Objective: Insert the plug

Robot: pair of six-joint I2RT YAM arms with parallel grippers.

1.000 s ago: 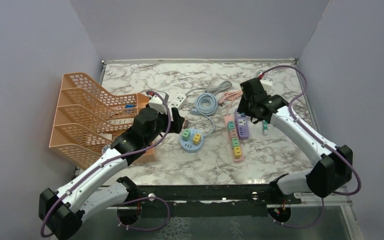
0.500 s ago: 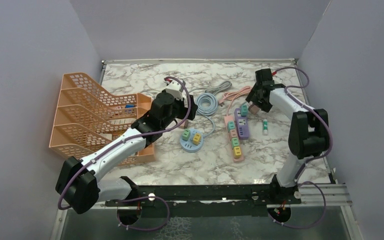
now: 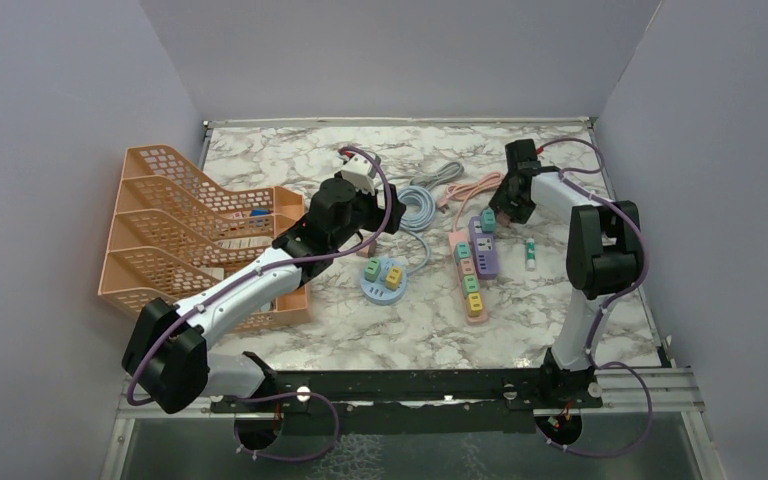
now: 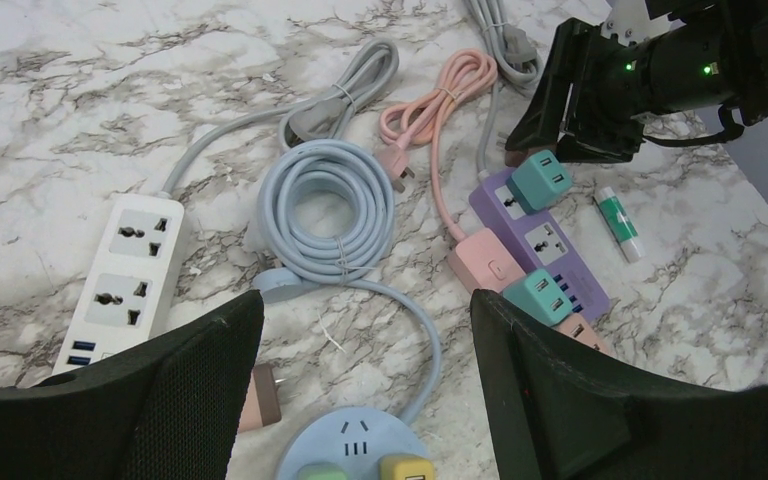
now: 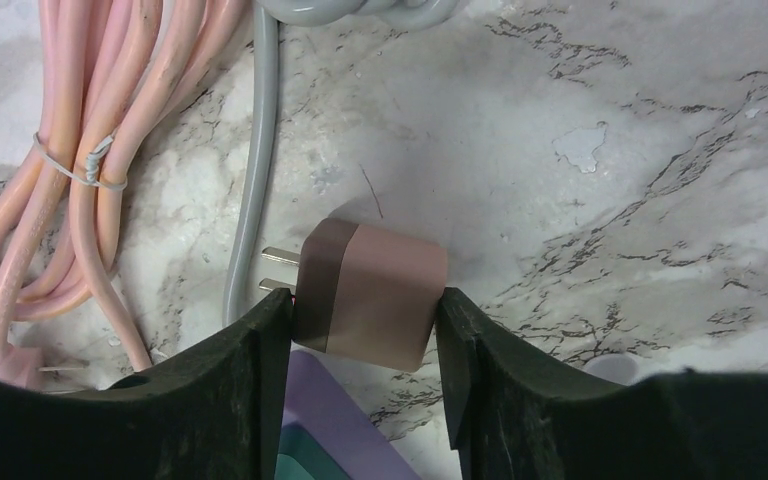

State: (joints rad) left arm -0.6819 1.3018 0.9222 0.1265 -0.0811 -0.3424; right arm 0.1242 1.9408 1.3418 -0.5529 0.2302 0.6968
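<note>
Grasp step: brown plug (image 5: pixel 370 285) beside the purple power strip (image 4: pixel 550 250).
Left claw (image 4: pixel 365 305) gapes empty, well left of the strip. Right claw (image 5: pixel 362 300) pinches the plug lying on the surface (image 5: pixel 610 150) just beyond the strip's end; next, judged: lift, turn prongs down, align over a free socket.

right pincer (image 5: pixel 365 318) grips brown plug (image 5: pixel 372 285), prongs left
</note>
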